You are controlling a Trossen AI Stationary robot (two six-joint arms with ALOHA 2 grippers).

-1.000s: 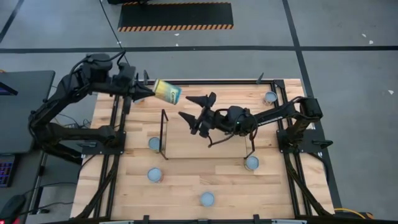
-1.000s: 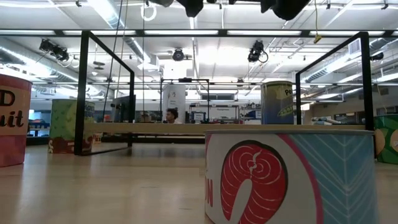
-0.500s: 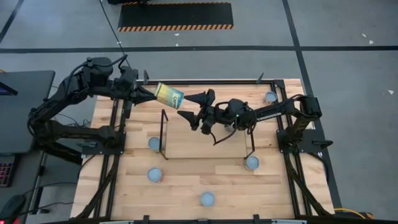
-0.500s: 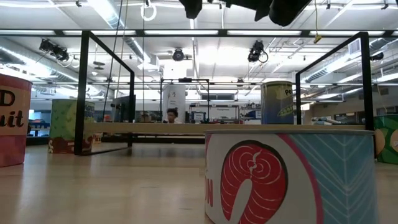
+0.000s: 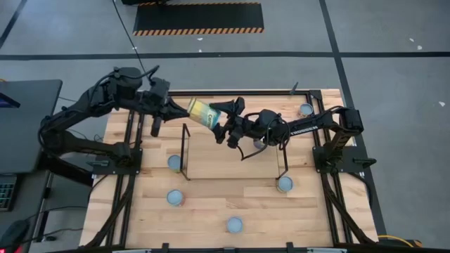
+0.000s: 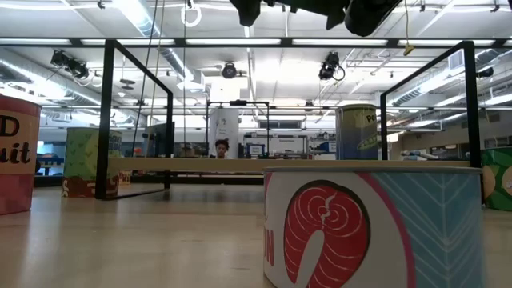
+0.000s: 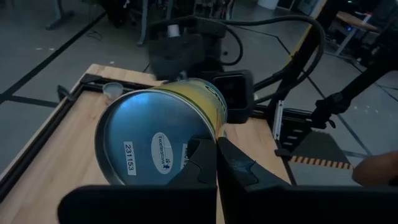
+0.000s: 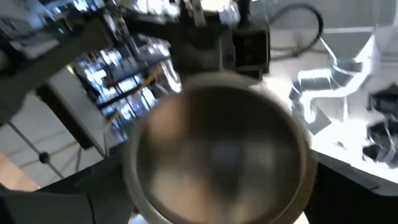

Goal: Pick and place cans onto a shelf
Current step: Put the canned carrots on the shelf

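My left gripper [image 5: 176, 109] is shut on a yellow-teal can [image 5: 201, 112], held on its side in the air above the far left end of the shelf [image 5: 232, 163]. The can's silvery end [image 7: 152, 146] faces the left wrist camera. My right gripper [image 5: 223, 119] is open, its fingers standing on either side of the can's other end, which fills the right wrist view [image 8: 217, 155]. I cannot tell whether they touch it. The shelf is a light-wood board with black wire frames [image 5: 185, 149] at its short ends. My left gripper pinches the rim of the can's silvery end [image 7: 211, 146]: one finger [image 7: 200, 163] lies on the end face, the other [image 7: 241, 169] on the labelled wall. The fingers come level from the table's left side. The can lies on its side, lifted clear, pointing right.
Loose cans stand on the table at the left [image 5: 174, 162], near left [image 5: 175, 197], near middle [image 5: 234, 225], right [image 5: 284, 184] and far right [image 5: 305, 109]. In the low view a salmon-label can [image 6: 376, 224] stands close in front. Black table frame rails run along both sides.
My left gripper has carried the can toward the table's right, over the shelf's left end. My right gripper has turned a little, almost in place, and its open fingers now stand around the can's free end.
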